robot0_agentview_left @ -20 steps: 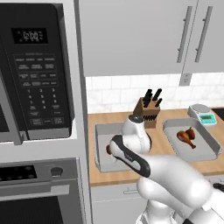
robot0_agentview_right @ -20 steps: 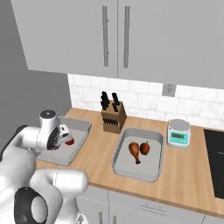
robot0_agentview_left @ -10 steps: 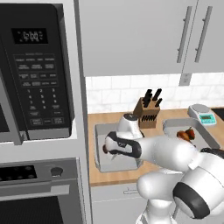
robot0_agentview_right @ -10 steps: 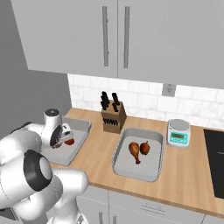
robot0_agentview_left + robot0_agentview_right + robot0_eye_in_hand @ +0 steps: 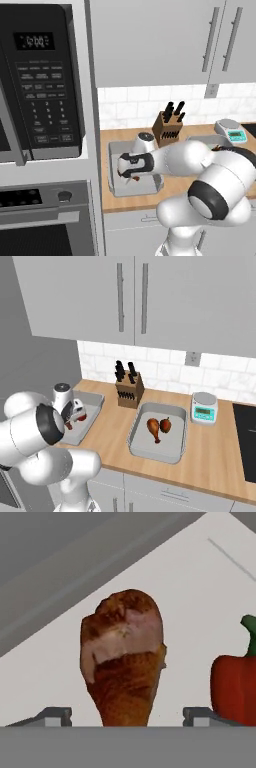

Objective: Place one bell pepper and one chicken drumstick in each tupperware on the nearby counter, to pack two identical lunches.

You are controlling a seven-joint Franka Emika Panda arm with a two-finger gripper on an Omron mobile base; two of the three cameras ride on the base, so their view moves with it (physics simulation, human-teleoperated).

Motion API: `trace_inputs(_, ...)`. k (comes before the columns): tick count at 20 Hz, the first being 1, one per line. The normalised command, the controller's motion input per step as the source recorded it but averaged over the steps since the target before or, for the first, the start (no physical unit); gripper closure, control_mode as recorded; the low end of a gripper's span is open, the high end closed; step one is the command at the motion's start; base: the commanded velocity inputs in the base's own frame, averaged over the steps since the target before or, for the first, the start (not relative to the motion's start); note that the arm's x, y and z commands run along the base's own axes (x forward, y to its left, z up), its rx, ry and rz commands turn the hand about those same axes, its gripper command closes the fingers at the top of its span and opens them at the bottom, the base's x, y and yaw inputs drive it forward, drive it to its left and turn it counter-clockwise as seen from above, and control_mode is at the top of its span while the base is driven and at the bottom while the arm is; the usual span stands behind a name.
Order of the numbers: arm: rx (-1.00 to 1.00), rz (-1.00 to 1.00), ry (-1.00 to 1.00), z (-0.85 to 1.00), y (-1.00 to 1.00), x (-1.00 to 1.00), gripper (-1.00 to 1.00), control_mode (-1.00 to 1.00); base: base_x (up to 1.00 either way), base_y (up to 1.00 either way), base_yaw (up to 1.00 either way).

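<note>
Releasing looks like the step in hand: the gripper sits low in the left tupperware, fingertips spread wide on either side of a chicken drumstick without pinching it. In the hand view the drumstick lies on the pale container floor between the tips, and a red bell pepper stands just beside it at about 3 o'clock. From the right base view the same tray sits at the left end of the counter, with the gripper over a red-brown patch of food.

Moving rightward, the knife block stands near the backsplash, then the second tupperware, which already holds a drumstick touching a pepper. A kitchen scale sits at its 2 o'clock.

Both containers appear to hold one of each, so the packing seems essentially complete. The next move calls for a straight lift out of the tray, keeping the tips clear of the drumstick and the pepper so neither gets dragged.
</note>
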Motion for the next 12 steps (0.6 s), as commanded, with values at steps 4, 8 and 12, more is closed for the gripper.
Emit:
trace_inputs(4, 0.01, 0.0, -0.15, 0.79, -0.14, -0.49, -1.0, -1.0, 0.0, 0.0, 0.0)
trace_inputs(8, 0.03, -0.03, -0.2, 1.0, -0.4, -0.77, -1.0, -1.0, 0.0, 0.0, 0.0)
trace_inputs(12, 0.02, -0.03, -0.12, 0.38, -0.62, -0.92, -1.0, -1.0, 0.0, 0.0, 0.0)
